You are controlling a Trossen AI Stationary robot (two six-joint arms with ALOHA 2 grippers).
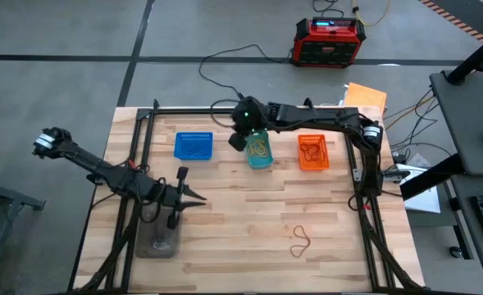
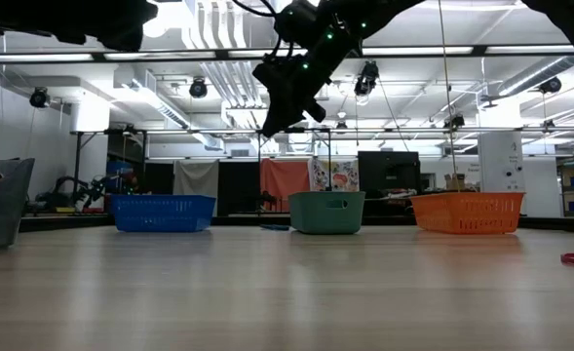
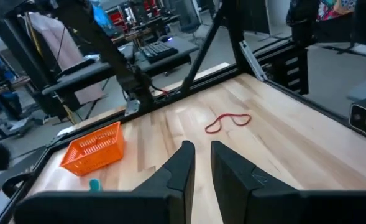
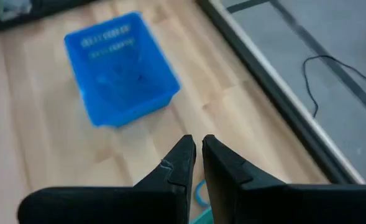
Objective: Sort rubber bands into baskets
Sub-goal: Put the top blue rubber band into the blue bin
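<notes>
The right gripper (image 1: 238,141), clenched and seemingly empty at upper centre, should swing low toward the red band (image 1: 301,241).

Table (image 1: 249,221): pale wood planks, smooth, faint sheen in the low view. Blue basket (image 1: 193,146), teal basket (image 1: 259,152) and orange basket (image 1: 313,152): plastic, matt. Frame (image 1: 143,131): dark metal bars; red band (image 1: 300,240): thin rubber.

- Blue basket (image 1: 193,146), teal basket (image 1: 259,150) and orange basket (image 1: 313,152) stood in one row along the table's far side.
- One red rubber band (image 1: 301,242) lay twisted on bare wood, well apart from the baskets.
</notes>
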